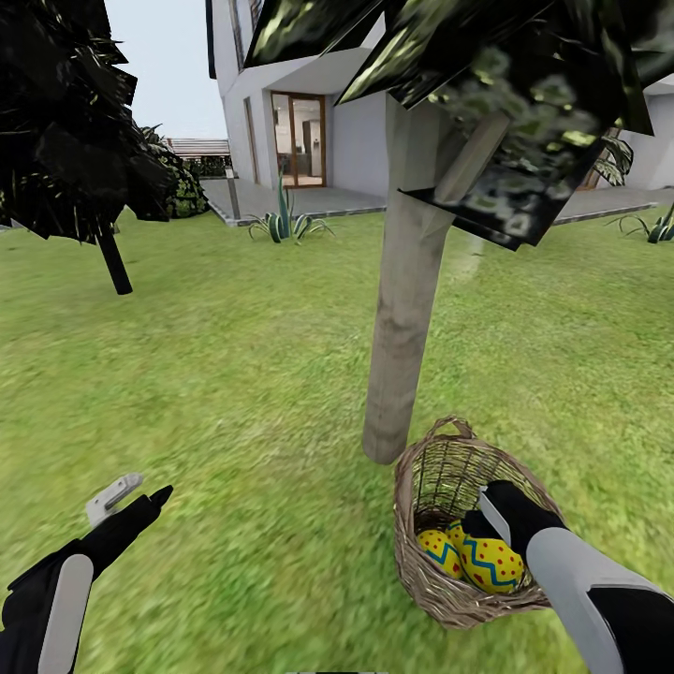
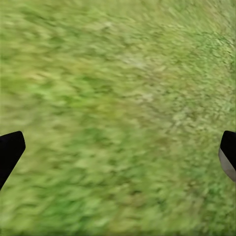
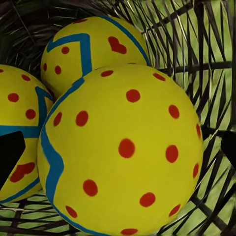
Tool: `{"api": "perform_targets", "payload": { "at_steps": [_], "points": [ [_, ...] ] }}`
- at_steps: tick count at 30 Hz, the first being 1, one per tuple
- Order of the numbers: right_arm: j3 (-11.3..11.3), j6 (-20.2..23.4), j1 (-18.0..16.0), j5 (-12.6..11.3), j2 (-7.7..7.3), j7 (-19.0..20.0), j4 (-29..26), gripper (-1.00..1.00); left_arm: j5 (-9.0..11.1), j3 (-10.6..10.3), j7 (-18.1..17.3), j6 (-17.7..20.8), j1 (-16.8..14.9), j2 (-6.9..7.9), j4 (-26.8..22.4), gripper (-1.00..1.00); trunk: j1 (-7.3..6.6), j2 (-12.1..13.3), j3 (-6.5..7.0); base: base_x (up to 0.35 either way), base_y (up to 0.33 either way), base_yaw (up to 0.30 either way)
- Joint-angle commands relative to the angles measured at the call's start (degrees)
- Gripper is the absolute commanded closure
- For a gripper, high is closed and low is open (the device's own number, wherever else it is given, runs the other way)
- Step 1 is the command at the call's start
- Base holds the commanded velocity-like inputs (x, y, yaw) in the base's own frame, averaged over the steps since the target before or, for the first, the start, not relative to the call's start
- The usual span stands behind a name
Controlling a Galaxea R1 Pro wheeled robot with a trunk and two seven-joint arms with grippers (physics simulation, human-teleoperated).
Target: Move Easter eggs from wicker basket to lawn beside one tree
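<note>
The brown wicker basket (image 1: 419, 562) stands on the lawn (image 1: 234, 374), just right of the foot of a tree (image 1: 407, 309) with a pale bare trunk. Yellow Easter eggs (image 1: 491, 564) with blue zigzags and red dots lie in it. My right gripper (image 1: 489, 524) reaches down into the basket from the right. In the right wrist view three eggs show inside the weave (image 3: 206, 59). The nearest egg (image 3: 123, 147) sits between my open right gripper's (image 3: 118, 152) fingertips, with one egg (image 3: 88, 49) behind and another (image 3: 19, 118) beside it. My left gripper (image 1: 140, 491) hangs open and empty over the grass (image 2: 118, 73).
A near-black tree with a thin dark stem (image 1: 114, 260) stands at the far left. Behind it is a round bush (image 1: 187, 192). A spiky plant (image 1: 281, 225) grows before the white house (image 1: 356, 131) and its paved terrace. Dark leaves (image 1: 505, 84) hang overhead.
</note>
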Motion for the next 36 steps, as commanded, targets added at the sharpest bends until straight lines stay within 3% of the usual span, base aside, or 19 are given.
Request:
{"api": "perform_targets", "payload": {
  "at_steps": [1,12,16,30,36],
  "points": [
    [0.12,0.28,-0.01,-0.22,-0.02,-0.26,-0.09,-1.00,0.57,0.12,0.23,0.34,-0.05,-0.05,-0.07,-1.00,-0.01,-0.02,-0.05,0.000,0.000,0.000],
    [0.13,0.26,-0.01,-0.21,0.03,-1.56,0.05,-1.00,0.57,0.12,0.23,0.34,-0.05,-0.05,-0.25,-1.00,-0.01,-0.02,-0.05,0.000,0.000,0.000],
    [0.13,0.26,-0.01,-0.21,0.03,-1.54,0.07,-1.00,0.57,0.12,0.23,0.34,-0.05,-0.05,-0.31,-1.00,0.09,-0.07,-0.94,0.000,0.000,0.000],
    [0.14,0.13,-0.01,-0.21,0.03,-1.45,0.09,-1.00,0.57,0.12,0.23,0.38,-0.05,-0.05,-0.39,-1.00,0.09,-0.07,-0.94,0.000,0.000,0.000],
    [0.19,0.00,-0.01,-0.21,0.06,-1.38,0.09,-1.00,0.57,0.12,0.23,0.42,-0.05,-0.05,-0.34,-1.00,0.17,-0.11,-1.60,0.000,0.000,0.000]
  ]
}}
